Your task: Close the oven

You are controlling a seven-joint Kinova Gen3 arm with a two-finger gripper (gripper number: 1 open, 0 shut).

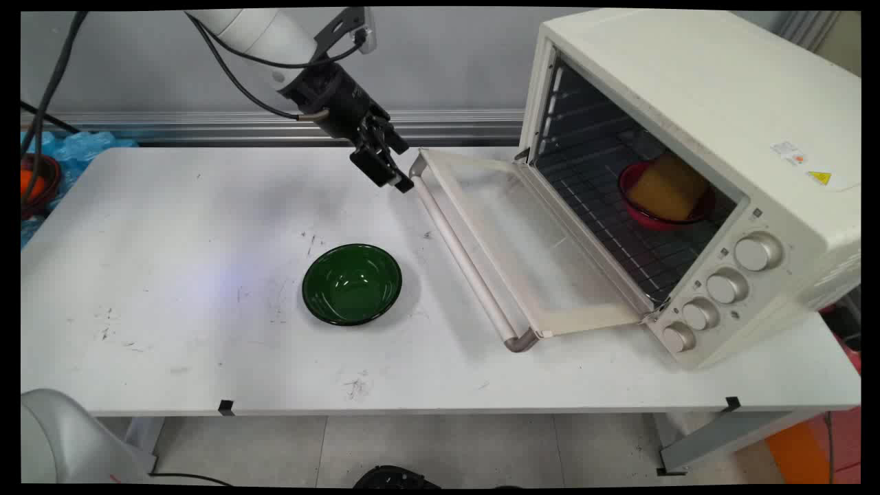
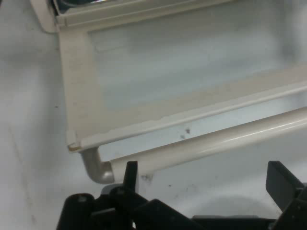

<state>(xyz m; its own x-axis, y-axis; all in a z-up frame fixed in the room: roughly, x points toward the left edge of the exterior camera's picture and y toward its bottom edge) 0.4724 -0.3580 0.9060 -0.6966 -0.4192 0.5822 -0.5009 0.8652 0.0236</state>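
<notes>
A cream-white metal toaster oven (image 1: 694,137) stood at the white table's (image 1: 172,344) right end, its glass door (image 1: 522,254) dropped flat toward the middle. On the wire rack inside sat a red bowl (image 1: 660,218) holding a yellow block (image 1: 668,187). A glossy dark green bowl (image 1: 352,283) sat near the table's centre, toward the front edge.

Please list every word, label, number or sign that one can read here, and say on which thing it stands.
No text can be read.
White sticker on the oven's top: print too small to read.
Yellow triangle warning sign beside it: symbol too small to tell.
Oven knobs: no legible markings.
</notes>
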